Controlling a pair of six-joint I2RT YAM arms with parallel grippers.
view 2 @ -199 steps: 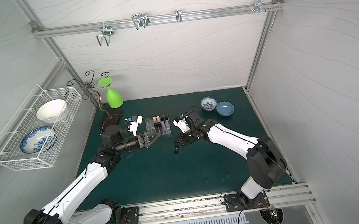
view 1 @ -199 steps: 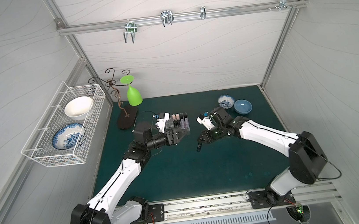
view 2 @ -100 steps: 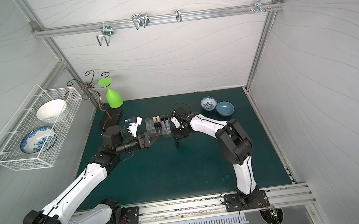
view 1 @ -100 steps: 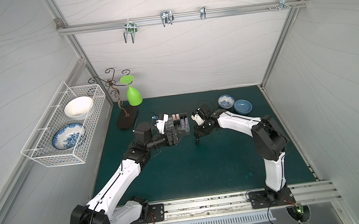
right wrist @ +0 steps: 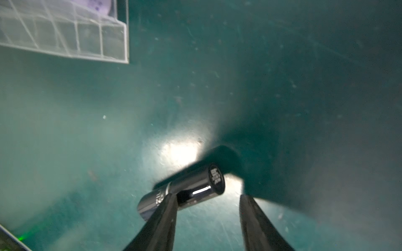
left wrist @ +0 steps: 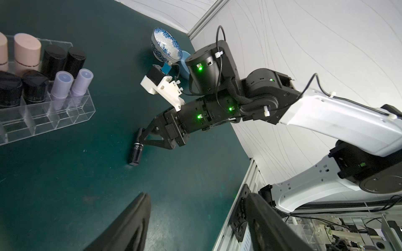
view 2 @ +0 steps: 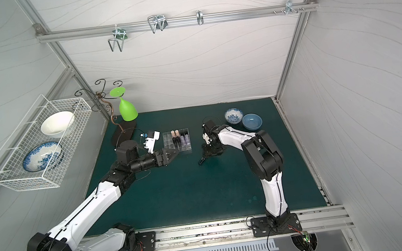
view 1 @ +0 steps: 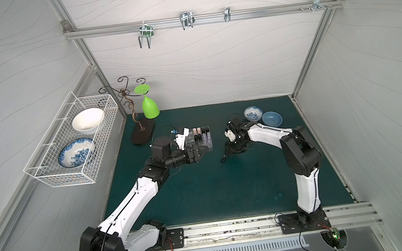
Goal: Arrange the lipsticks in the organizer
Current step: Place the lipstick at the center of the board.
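- right gripper (right wrist: 207, 196) is gaping partway, black lipstick (right wrist: 191, 187) loose beside one finger
- left gripper (left wrist: 196, 195) is hovering open, empty
- needing square mid-tube grasp before organizer (left wrist: 82, 108)

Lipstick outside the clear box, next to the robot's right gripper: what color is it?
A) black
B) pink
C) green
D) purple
A: the one lipstick beside the right gripper, whose jaws stand apart, is glossy black. It is out on the green mat, apart from the organizer.
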